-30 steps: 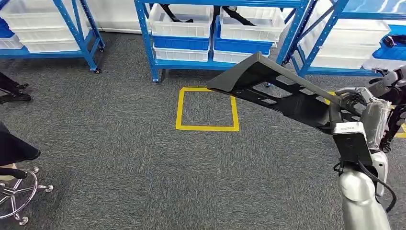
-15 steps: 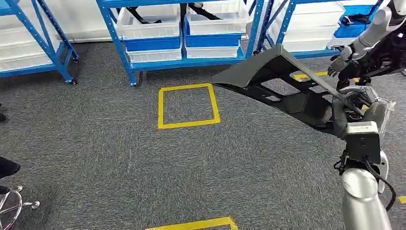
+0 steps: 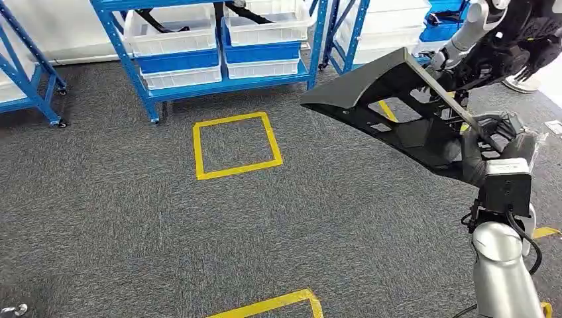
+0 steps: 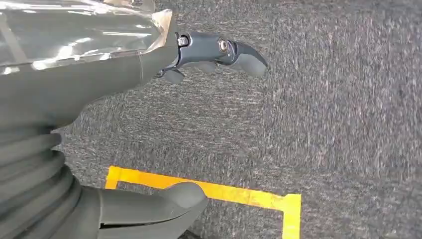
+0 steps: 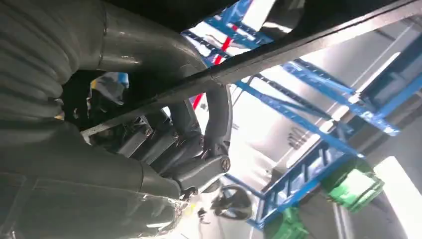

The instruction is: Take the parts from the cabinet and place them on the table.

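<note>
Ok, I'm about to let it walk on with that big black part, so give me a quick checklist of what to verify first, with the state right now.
1. Right hand grips the black part: ok, fingers wrap its edge bar in the right wrist view.
2. Part clear of the blue rack: ok, it hangs over open carpet.
3. Second robot well beyond the part's far edge: ok, it stands back by the racks.
4. Left hand free: ok, it holds nothing above the carpet.
5. Table to place it on: cannot tell where it is.
6. Floor ahead, around the yellow tape square: ok, bare carpet.
</note>
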You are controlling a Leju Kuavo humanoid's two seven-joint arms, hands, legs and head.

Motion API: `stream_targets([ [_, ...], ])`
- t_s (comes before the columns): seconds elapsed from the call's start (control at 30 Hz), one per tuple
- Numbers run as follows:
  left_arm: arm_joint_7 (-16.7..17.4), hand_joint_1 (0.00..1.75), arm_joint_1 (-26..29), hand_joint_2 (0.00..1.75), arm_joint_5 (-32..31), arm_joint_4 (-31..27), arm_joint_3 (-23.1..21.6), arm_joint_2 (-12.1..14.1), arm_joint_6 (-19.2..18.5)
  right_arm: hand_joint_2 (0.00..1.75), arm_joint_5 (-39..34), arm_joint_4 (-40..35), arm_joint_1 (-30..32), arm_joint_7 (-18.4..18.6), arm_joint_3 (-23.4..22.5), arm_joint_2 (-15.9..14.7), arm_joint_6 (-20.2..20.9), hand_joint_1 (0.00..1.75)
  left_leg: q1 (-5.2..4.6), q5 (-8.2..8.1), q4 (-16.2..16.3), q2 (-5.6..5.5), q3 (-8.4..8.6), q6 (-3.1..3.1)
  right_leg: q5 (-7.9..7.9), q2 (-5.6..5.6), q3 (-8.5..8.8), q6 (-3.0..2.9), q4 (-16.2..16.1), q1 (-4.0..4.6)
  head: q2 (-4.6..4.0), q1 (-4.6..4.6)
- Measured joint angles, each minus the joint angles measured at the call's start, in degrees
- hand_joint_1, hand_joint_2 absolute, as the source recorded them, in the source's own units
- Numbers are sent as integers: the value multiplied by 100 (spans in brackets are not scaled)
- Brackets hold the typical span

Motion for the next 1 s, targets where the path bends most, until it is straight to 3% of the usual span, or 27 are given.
stream_targets([
  [0.07,0,0,-5,175,4,0,2,-20,7,175,-7,48,-29,-9,24,0,-15,175,14,-6,7,118,16,-20,371,-103,497,151,-910,-45,0,0],
  [0.1,0,0,-8,175,7,0,4,-24,15,175,-13,67,-60,-20,37,-2,-24,175,16,-17,25,162,20,-55,555,-268,772,210,-1427,-57,0,2],
  [0.13,0,0,-6,175,9,0,7,-4,24,175,-24,98,-118,-35,55,4,-39,175,-30,-34,48,226,10,-106,549,-480,913,180,-1729,-10,0,11],
  [0.17,-11,0,-9,175,15,0,7,-6,37,175,-44,122,-142,-46,72,9,-50,175,-40,-34,66,272,-3,-141,601,-354,906,96,-1748,22,0,-11],
  [0.27,-33,0,-14,175,28,0,9,-17,39,175,-98,192,-170,-66,87,9,-68,175,-24,-25,66,421,4,-193,628,-183,841,-9,-1709,7,0,-15],
  [0.3,-33,0,-18,175,31,-2,9,-17,39,175,-101,194,-173,-68,94,9,-72,175,9,-82,96,334,-22,-248,653,-135,845,-57,-1728,-57,0,-24],
  [0.33,-35,0,-22,175,31,-2,11,-13,39,175,-103,197,-177,-72,96,9,-79,175,23,-144,155,196,-40,-263,653,-112,840,-59,-1725,-56,0,-31],
  [0.5,-35,0,-22,175,31,-2,11,-13,39,175,-107,197,-181,-74,96,9,-81,175,23,-165,177,164,-50,-265,654,-105,838,-60,-1725,-52,0,-33],
  [0.53,-37,0,-15,175,31,-2,15,-17,37,175,-142,214,-232,-81,96,13,-103,175,23,-553,775,-143,-307,-264,675,-37,812,-160,-1724,-45,0,-46],
  [0.57,-37,0,-8,175,42,0,26,-15,37,175,-188,232,-236,-94,105,35,-116,175,21,-867,1494,-240,-645,-263,690,49,789,-190,-1723,-20,0,-52],
  [0.6,-35,0,14,175,68,0,83,-15,-4,175,-378,312,-218,-142,103,57,-120,175,20,-674,1627,-272,-729,-204,707,294,775,-213,-1717,18,0,-55],
  [0.63,-26,0,13,175,94,0,122,-11,-24,175,-523,356,-197,-232,90,70,-118,175,34,-85,305,-685,-71,-102,711,482,780,-204,-1699,3,0,-52],
  [0.67,-13,0,15,175,120,2,142,-15,-22,175,-592,371,-193,-284,76,77,-124,175,51,-140,173,-748,3,-105,716,544,737,-182,-1664,90,0,-40],
  [0.7,-11,0,12,175,135,0,149,-17,-13,175,-670,382,-152,-338,62,92,-142,175,28,-153,177,-665,-9,-135,743,601,697,-142,-1677,48,0,-57],
  [0.77,-13,0,5,175,153,0,153,-24,15,175,-778,385,-19,-404,-11,94,-160,175,-17,-144,169,-558,-8,-116,779,729,674,-55,-1717,14,0,-46],
  [0.8,-13,0,6,175,162,0,157,-55,33,175,-815,382,36,-418,-61,87,-164,175,26,-97,97,-476,15,-66,773,723,602,-26,-1699,87,0,-44],
  [0.83,-15,0,2,175,164,0,166,-50,42,175,-837,380,101,-428,-114,90,-168,175,25,-75,73,-415,27,-36,707,380,562,-23,-1582,46,0,-46],
  [0.87,-22,0,5,175,166,0,179,-44,48,175,-870,374,120,-433,-155,92,-170,175,26,-76,71,-348,19,-6,535,140,422,-40,-1279,75,0,28],
  [0.93,-39,0,22,175,183,0,197,-48,46,175,-933,317,273,-439,-227,118,-186,175,10,-81,72,-185,8,0,133,30,-32,-52,-310,52,0,20],
  [0.97,-42,0,25,175,186,2,214,-46,44,175,-942,282,391,-439,-258,133,-195,175,11,-83,74,-112,3,-2,23,24,-210,-28,70,37,0,33],
  [1.0,-44,0,26,175,186,2,241,-48,37,175,-960,253,495,-439,-287,147,-197,175,16,-84,74,-39,3,-4,25,16,-248,17,152,15,0,28],
])
